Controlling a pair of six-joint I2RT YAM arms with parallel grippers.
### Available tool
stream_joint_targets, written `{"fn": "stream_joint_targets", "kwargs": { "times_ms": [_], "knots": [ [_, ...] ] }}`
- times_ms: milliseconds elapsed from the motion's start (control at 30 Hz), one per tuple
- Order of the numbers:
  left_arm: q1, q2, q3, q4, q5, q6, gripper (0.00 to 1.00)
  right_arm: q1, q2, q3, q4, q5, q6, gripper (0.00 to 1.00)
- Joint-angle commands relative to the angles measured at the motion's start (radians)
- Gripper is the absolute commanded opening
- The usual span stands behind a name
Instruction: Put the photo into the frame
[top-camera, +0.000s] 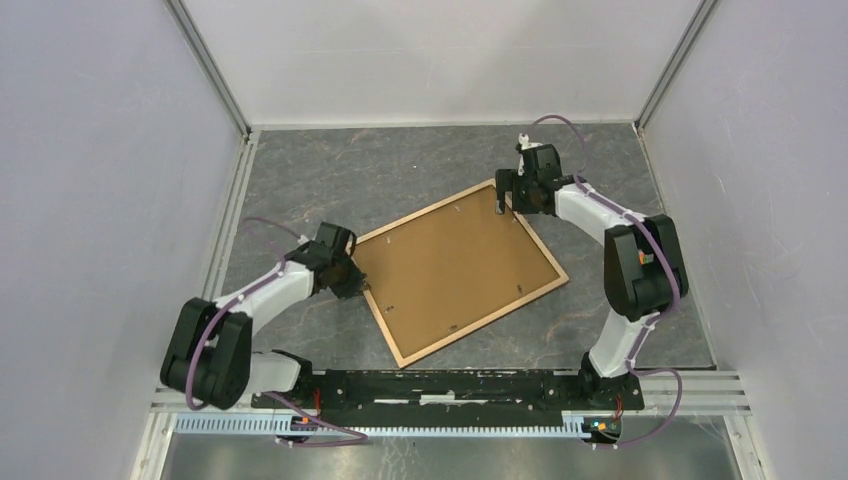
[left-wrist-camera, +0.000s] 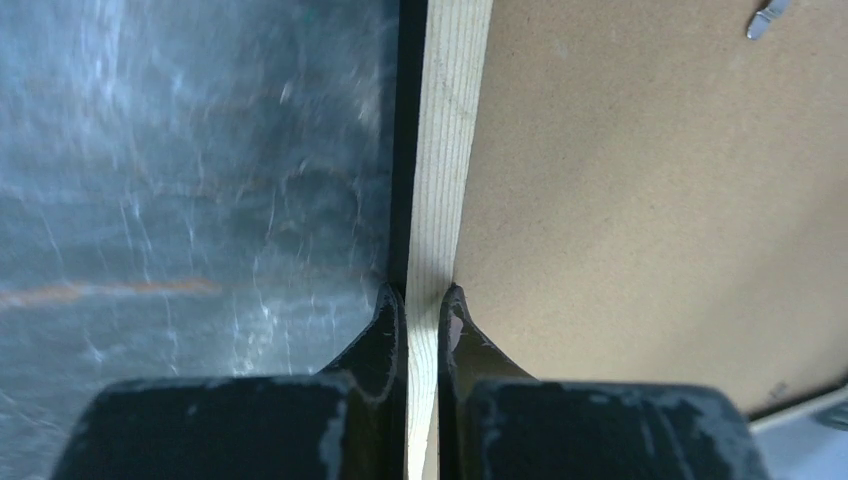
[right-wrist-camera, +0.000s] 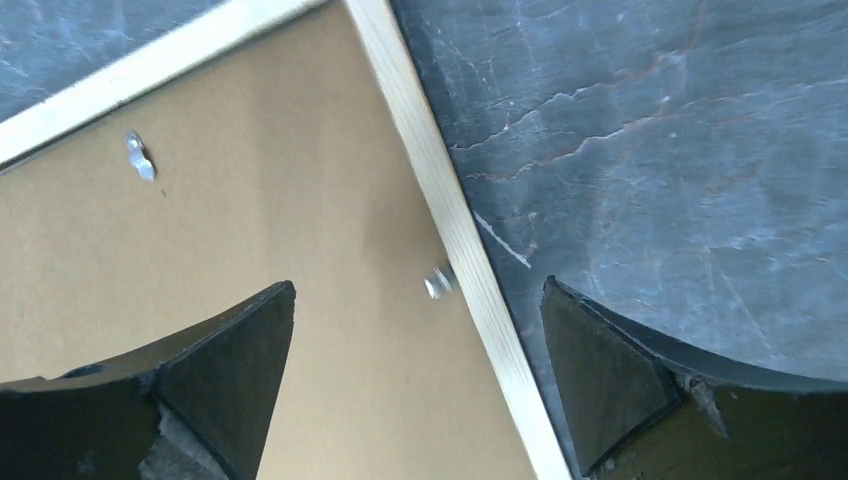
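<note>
One rail of the frame (top-camera: 483, 322) sits pinched in our left gripper (left-wrist-camera: 424, 300). We see the right gripper (right-wrist-camera: 420, 290) spread wide, straddling another rail.

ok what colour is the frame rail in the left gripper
The frame rail is pale grained wood; the left wrist view shows it best.

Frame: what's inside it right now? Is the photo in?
A brown backing board fills the frame, small metal clips at its edges. Anything beneath the board, the photo included, is covered.
</note>
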Motion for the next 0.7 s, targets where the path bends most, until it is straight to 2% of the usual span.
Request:
{"fn": "stream_joint_targets", "kwargs": {
  "times_ms": [0,33,67,100,167,200,267,333,433,567,667],
  "knots": [
    [0.008,-0.093,-0.154,-0.079,0.084,-0.319,0.02,0.020,-0.152,0.050,-0.128,0.149,-0.042,0.98],
    [0.006,-0.140,-0.130,-0.128,0.055,-0.297,0.07,0.022,-0.195,0.026,-0.134,0.185,-0.051,0.98],
    [0.007,-0.173,-0.103,-0.180,0.018,-0.271,0.20,0.022,-0.233,-0.001,-0.137,0.209,-0.055,0.98],
    [0.007,-0.214,-0.083,-0.220,0.002,-0.235,0.42,0.022,-0.278,-0.043,-0.133,0.227,-0.059,0.98],
    [0.009,-0.265,-0.033,-0.300,-0.040,-0.168,0.76,0.022,-0.356,-0.118,-0.121,0.218,-0.066,0.98],
    [0.013,-0.281,-0.004,-0.337,-0.040,-0.145,0.87,0.019,-0.393,-0.160,-0.110,0.194,-0.082,0.98],
    [0.017,-0.317,0.033,-0.383,-0.033,-0.121,0.96,0.016,-0.451,-0.214,-0.112,0.184,-0.111,0.98],
    [0.021,-0.350,0.063,-0.359,-0.010,-0.078,0.99,0.013,-0.502,-0.260,-0.110,0.145,-0.141,0.98],
    [0.021,-0.340,0.156,-0.241,0.005,0.127,1.00,0.012,-0.539,-0.311,-0.110,0.072,-0.164,0.98],
    [0.021,-0.142,0.391,-0.195,0.017,0.427,1.00,0.011,-0.572,-0.336,-0.131,0.015,-0.150,0.98],
    [0.022,0.128,0.610,-0.282,0.069,0.590,1.00,0.012,-0.602,-0.359,-0.126,-0.006,-0.144,0.98]
  ]
}}
